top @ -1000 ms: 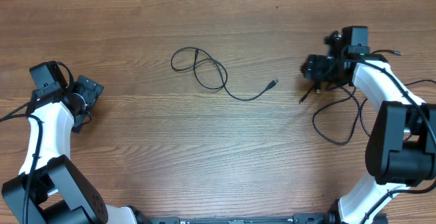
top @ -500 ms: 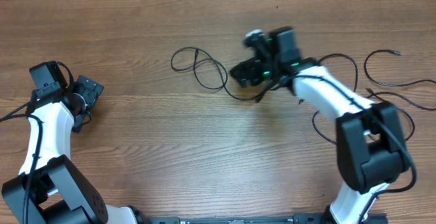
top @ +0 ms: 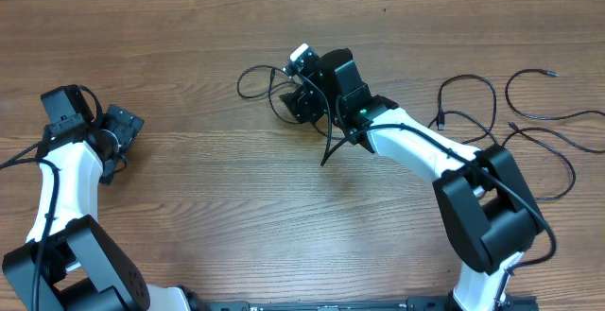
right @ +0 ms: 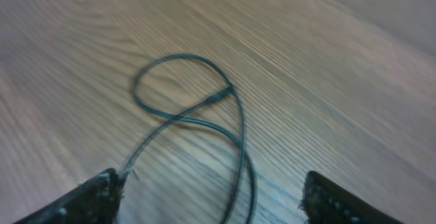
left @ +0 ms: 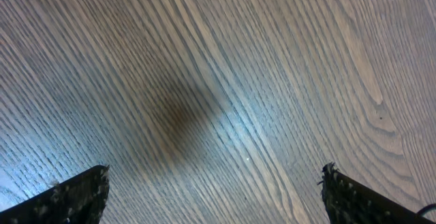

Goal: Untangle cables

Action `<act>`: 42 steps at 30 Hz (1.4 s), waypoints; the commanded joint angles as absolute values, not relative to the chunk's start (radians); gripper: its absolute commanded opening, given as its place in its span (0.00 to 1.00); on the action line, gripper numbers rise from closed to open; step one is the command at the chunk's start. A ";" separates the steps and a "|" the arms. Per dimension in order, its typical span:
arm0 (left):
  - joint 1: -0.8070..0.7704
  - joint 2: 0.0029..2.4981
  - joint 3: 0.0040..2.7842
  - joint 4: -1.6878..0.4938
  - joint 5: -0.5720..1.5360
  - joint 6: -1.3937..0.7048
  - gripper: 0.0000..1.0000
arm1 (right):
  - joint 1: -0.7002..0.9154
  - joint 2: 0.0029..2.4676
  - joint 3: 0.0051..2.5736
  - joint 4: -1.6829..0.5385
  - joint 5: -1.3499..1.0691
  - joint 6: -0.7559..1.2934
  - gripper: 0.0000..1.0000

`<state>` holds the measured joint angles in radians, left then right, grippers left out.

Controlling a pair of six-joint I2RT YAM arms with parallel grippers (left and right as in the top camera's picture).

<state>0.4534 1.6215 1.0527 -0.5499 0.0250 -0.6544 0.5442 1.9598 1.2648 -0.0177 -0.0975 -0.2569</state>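
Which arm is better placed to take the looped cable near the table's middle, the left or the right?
Right. The right end effector is open and close to the looped cable, seen near in its wrist view. The left end effector is far away, above bare table.

ARMS: left arm at 9 o'clock and right arm at 3 o'clock are built of white links and black housings | WIRING: black lead is routed along each | INDICATOR: green light is lit at right wrist
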 commanded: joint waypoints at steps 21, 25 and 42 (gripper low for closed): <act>0.458 1.621 1.067 -0.549 0.020 -0.662 1.00 | 0.497 2.143 1.652 -0.416 -0.135 -0.323 0.57; 0.458 1.621 1.067 -0.549 0.020 -0.662 0.99 | 0.497 2.189 1.652 -0.410 -0.135 -0.323 0.42; 0.458 1.621 1.067 -0.548 0.026 -0.662 0.99 | 0.498 2.244 1.650 -0.406 -0.196 -0.318 0.26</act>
